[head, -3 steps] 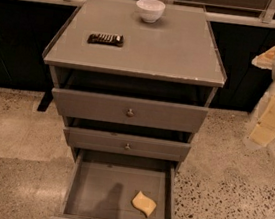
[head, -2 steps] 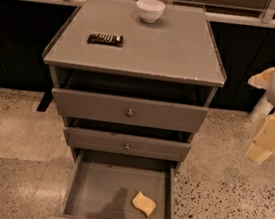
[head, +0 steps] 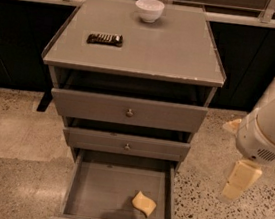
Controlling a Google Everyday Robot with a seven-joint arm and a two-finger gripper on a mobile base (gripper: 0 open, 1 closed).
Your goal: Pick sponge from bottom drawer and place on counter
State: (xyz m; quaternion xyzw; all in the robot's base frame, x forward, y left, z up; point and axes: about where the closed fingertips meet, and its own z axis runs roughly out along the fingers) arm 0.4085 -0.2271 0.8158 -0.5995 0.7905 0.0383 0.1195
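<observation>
The yellow sponge (head: 143, 203) lies on the grey floor of the open bottom drawer (head: 91, 191), near its front right corner. The counter (head: 160, 49) is the flat grey top of the cabinet. My gripper (head: 237, 181) hangs at the right of the view, beside the cabinet at about the height of the counter. It is to the right of the sponge, outside the drawer, and it holds nothing that I can see.
A white bowl (head: 149, 9) stands at the back of the counter and a dark rectangular bar (head: 105, 38) lies on its left part. Two shallower knobbed drawers (head: 128, 111) stick out slightly above the bottom one. Speckled floor surrounds the cabinet.
My arm and gripper have come down along the cabinet's right side, from higher up to about counter height. The sponge and the drawers have not moved.
</observation>
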